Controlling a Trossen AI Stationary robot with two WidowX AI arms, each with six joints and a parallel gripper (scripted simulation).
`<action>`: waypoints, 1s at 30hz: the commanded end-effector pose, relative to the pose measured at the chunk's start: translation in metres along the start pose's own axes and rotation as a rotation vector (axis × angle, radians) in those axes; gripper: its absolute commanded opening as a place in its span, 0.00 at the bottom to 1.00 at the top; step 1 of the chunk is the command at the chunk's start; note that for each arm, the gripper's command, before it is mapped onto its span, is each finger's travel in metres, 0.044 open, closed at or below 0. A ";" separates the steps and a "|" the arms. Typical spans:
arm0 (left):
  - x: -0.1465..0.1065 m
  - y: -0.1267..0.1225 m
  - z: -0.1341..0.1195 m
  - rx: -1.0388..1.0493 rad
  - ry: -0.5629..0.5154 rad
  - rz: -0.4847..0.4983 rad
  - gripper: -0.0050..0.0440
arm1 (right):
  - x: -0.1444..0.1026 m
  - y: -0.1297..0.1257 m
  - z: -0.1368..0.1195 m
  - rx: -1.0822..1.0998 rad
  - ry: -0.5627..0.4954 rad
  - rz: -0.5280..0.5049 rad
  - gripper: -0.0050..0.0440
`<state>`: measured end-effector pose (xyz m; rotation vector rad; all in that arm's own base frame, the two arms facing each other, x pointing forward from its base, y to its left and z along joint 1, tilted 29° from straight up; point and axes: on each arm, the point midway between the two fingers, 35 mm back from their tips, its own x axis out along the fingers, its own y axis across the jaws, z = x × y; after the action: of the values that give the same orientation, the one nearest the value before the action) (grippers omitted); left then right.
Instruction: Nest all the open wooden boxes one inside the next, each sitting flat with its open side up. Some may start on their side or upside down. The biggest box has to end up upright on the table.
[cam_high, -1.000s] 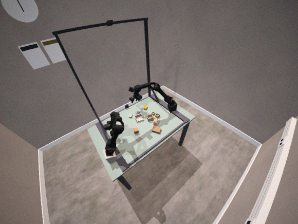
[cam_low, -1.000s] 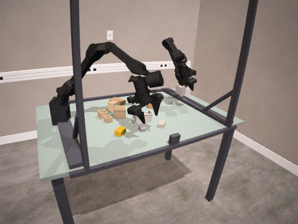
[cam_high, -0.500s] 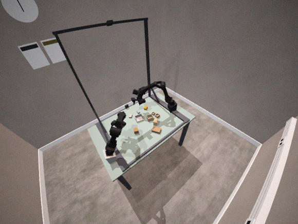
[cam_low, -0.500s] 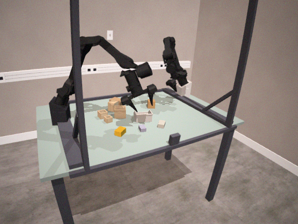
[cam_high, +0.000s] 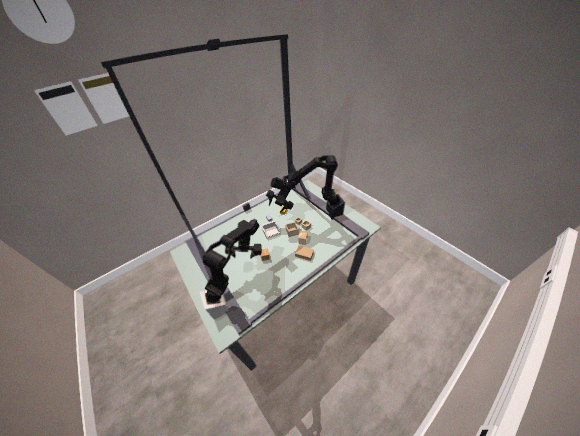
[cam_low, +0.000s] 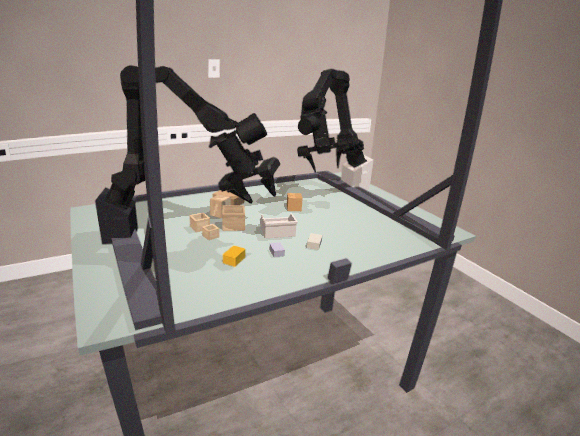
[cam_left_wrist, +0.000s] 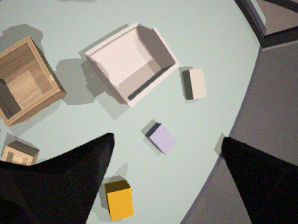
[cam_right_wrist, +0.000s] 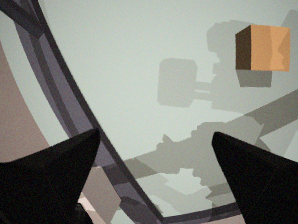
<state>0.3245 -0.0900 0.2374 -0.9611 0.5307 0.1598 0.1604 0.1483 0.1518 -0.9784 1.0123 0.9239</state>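
My left gripper (cam_low: 262, 198) (cam_left_wrist: 169, 141) is open and empty above the table, near the boxes. My right gripper (cam_low: 326, 169) (cam_right_wrist: 157, 137) is open and empty, short of the orange cube. A medium wooden box (cam_high: 294, 233) (cam_low: 233, 220) stands open side up. Two small wooden boxes stand beside it, open side up: one (cam_high: 306, 225) (cam_low: 199, 223) and a smaller one (cam_high: 298, 220) (cam_low: 210, 232) (cam_left_wrist: 21, 152). Another wooden box (cam_high: 303, 237) (cam_low: 217, 206) shows no opening. The widest wooden box (cam_high: 304, 253) shows a closed face upward in the top view.
A pinkish-white open box (cam_high: 271, 233) (cam_low: 278, 228) (cam_left_wrist: 115, 82) stands mid-table. An orange cube (cam_high: 265, 254) (cam_low: 294, 202) (cam_right_wrist: 270, 47), yellow block (cam_low: 233, 256) (cam_left_wrist: 120, 202), purple block (cam_low: 277, 249) (cam_left_wrist: 162, 138) and cream block (cam_low: 314, 241) (cam_left_wrist: 197, 84) lie around. Frame posts border the table.
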 end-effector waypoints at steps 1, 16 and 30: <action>-0.013 0.018 0.010 0.172 -0.041 -0.069 0.92 | -0.015 -0.022 -0.006 0.264 -0.033 -0.066 0.92; -0.030 0.094 0.017 0.840 -0.222 -0.059 0.92 | -0.049 -0.073 -0.053 1.161 -0.144 -0.229 0.92; -0.030 0.103 0.019 0.902 -0.236 -0.047 0.92 | -0.049 -0.076 -0.061 1.269 -0.148 -0.240 0.92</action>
<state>0.2679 -0.0141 0.1820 -0.0551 0.3086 -0.0181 0.2035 0.0622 0.1954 0.0435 1.0748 0.0370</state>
